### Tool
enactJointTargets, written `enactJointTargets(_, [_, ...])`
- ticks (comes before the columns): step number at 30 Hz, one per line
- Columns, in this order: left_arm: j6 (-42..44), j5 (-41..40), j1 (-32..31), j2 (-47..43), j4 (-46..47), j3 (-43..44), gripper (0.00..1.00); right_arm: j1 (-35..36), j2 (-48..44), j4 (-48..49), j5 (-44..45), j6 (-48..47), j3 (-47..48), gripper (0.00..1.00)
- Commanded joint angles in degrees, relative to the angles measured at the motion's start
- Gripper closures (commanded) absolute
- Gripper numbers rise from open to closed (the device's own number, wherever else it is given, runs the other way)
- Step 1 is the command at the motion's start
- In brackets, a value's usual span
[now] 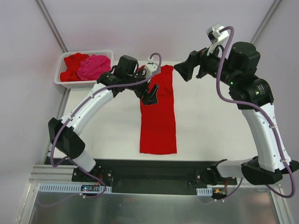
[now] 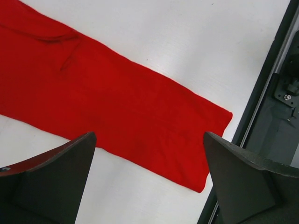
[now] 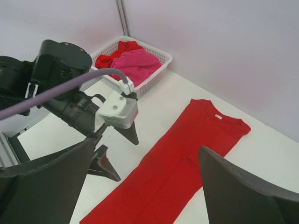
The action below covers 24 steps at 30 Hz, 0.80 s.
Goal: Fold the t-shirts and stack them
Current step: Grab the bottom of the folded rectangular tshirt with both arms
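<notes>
Currently: one red t-shirt (image 1: 159, 112) lies flat on the desk (image 1: 210, 121), folded into a narrow lengthwise strip, collar at the far end and hem near the arm bases. Left claw (image 2: 149, 135) hangs above the strip's left edge toward the collar end, fingers wide apart, nothing held. Right claw (image 3: 147, 147) is raised near the far right of the collar, also spread and empty. White basket (image 1: 79, 84) at the far-left corner holds a pink t-shirt (image 1: 93, 66) beside a second red t-shirt (image 1: 72, 65).

A red t-shirt (image 1: 159, 116), folded lengthwise into a long narrow strip, lies flat mid-frame, collar toward the top. At upper left, a crumpled pink t-shirt (image 1: 93, 66) touches a bunched second red t-shirt (image 1: 71, 65).
</notes>
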Motion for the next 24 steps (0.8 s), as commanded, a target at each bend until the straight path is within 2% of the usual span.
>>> enactJointTargets(1, [0.9,-3.1,0.9,4.3,0.8,-1.1,0.01,-0.8,-3.4,2.7,3.7,4.0,-4.1,0.04])
enactJointTargets(3, [1.2,-6.2,2.1,6.6,0.7,-1.2,0.01,-1.8,-5.0,2.7,3.4,3.9,-5.9,0.04])
enactJointTargets(8, [-1.9,-9.3,12.3,7.0,1.2,-1.1,0.01,-4.6,-9.4,3.2,4.7,3.2,-13.8,0.04])
enactJointTargets(11, [-4.7,-18.4,18.4,4.2,5.2,-4.0,0.01,-6.1,-12.4,4.6,9.1,2.8,-19.7,0.04])
enactJointTargets(12, [-5.4,-21.4,20.0,0.4,8.0,-6.0,0.01,-6.3,-14.1,5.3,12.5,2.4,-21.8,0.04])
enactJointTargets(13, [-6.0,-25.4,21.2,-1.9,11.0,-11.6,0.01,-6.4,-15.1,7.1,14.7,2.0,-23.6,0.04])
enactJointTargets(14, [-6.2,-27.3,23.3,-4.8,18.9,-15.3,0.01,-6.4,-16.0,7.8,19.3,0.8,-25.4,0.04])
enactJointTargets(15, [-6.3,-28.6,24.1,-10.8,23.4,-19.3,0.01,-6.5,-16.9,8.5,20.7,-0.4,-29.3,0.04])
enactJointTargets(16, [-5.4,-30.6,24.6,-13.8,27.7,-27.5,0.01,-6.5,-18.9,10.3,21.5,-1.6,-31.4,0.04])
enactJointTargets(17, [-5.2,-31.6,25.0,-18.5,36.4,-31.2,0.01,-6.8,-20.0,11.8,22.4,-3.0,-34.2,0.04])
enactJointTargets(18, [-4.5,-32.1,25.5,-20.1,38.5,-35.9,0.01,-6.8,-21.2,15.3,22.7,-6.4,-39.4,0.04])
enactJointTargets(21, [-6.5,-32.6,26.8,-21.3,38.9,-38.6,0.01,-7.9,-24.5,20.2,23.7,-9.6,-48.5,0.04])
enactJointTargets(24, [-11.1,-34.4,29.2,-21.7,39.7,-42.0,0.01,-9.1,-25.0,19.7,26.5,-10.9,-52.4,0.04])
